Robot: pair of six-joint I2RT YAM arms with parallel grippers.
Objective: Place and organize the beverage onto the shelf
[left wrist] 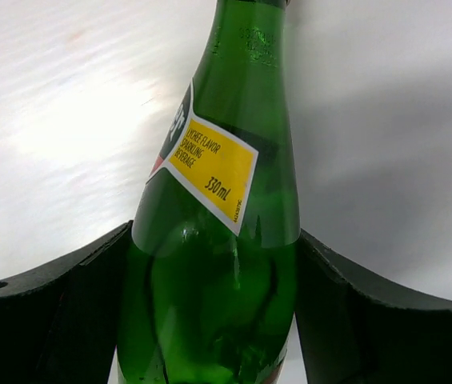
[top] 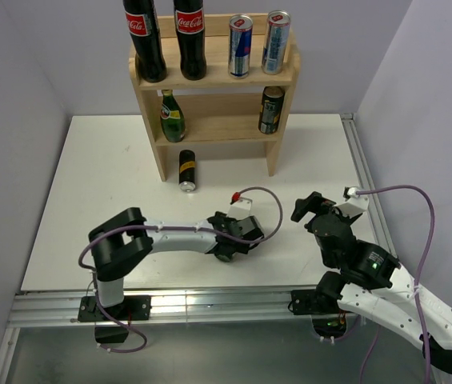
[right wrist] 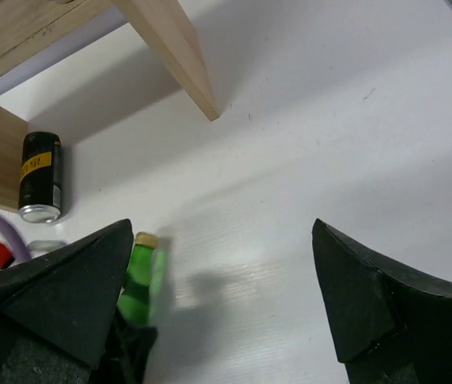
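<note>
The light wood shelf (top: 214,80) stands at the back of the table. Its top tier holds two cola bottles (top: 166,36) and two slim cans (top: 258,44); its lower tier holds a green bottle (top: 172,118) and a dark can (top: 270,110). My left gripper (top: 240,232) is shut on another green glass bottle (left wrist: 226,240) with a yellow label, mid-table; its gold-capped neck shows in the right wrist view (right wrist: 139,276). My right gripper (top: 311,210) is open and empty (right wrist: 222,232) over the table on the right. A black can (top: 187,170) lies on its side partly under the shelf.
The shelf's front leg (right wrist: 174,56) and the lying black can (right wrist: 40,176) show in the right wrist view. A red and white cable plug (top: 242,200) sits by the left wrist. A metal rail (top: 362,176) runs along the table's right edge.
</note>
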